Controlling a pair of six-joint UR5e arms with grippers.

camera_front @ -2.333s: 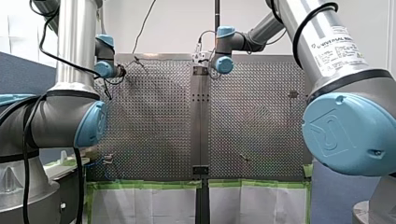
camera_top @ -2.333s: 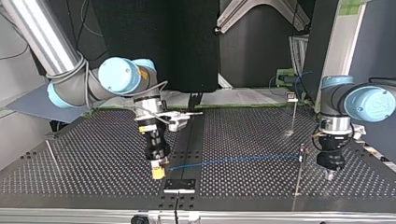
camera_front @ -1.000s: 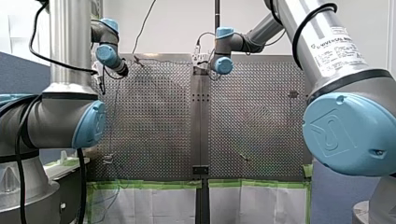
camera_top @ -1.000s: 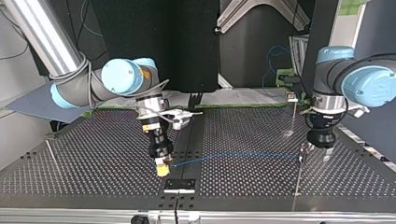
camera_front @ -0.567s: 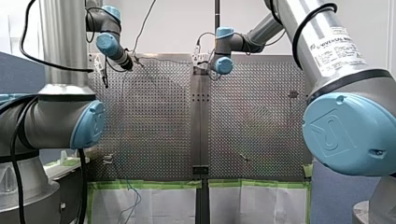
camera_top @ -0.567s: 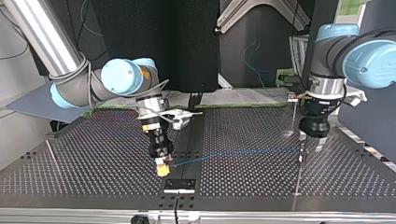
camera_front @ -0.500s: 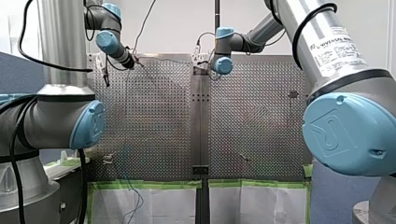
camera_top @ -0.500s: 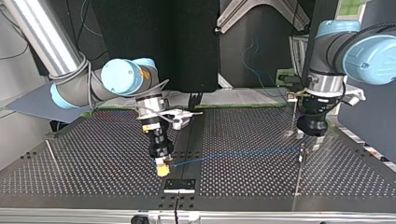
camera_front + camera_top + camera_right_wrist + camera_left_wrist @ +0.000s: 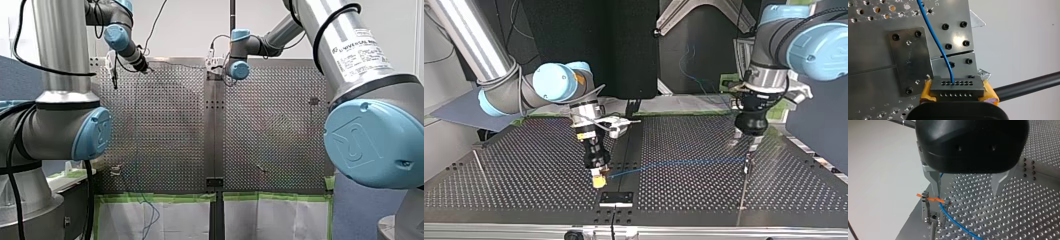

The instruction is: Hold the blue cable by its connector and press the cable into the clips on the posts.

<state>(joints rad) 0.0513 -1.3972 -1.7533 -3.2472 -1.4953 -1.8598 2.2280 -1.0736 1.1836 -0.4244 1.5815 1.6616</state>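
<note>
R gripper [image 9: 956, 93] clamps yellow pads [image 9: 926, 91] on the grey connector [image 9: 956, 85], low over the surface [image 9: 524, 165] & well apart from the clip post [image 9: 926, 211]. Blue cable [image 9: 674, 164] runs from the connector across to the post, passing the clip [image 9: 947, 201] at its orange band [image 9: 931, 199]. L gripper [image 9: 965, 187] hangs just above the post, metal fingers [image 9: 934, 181] spread wide, nothing held. One fingertip sits right over the clip, beside the cable; can't tell if it touches.
</note>
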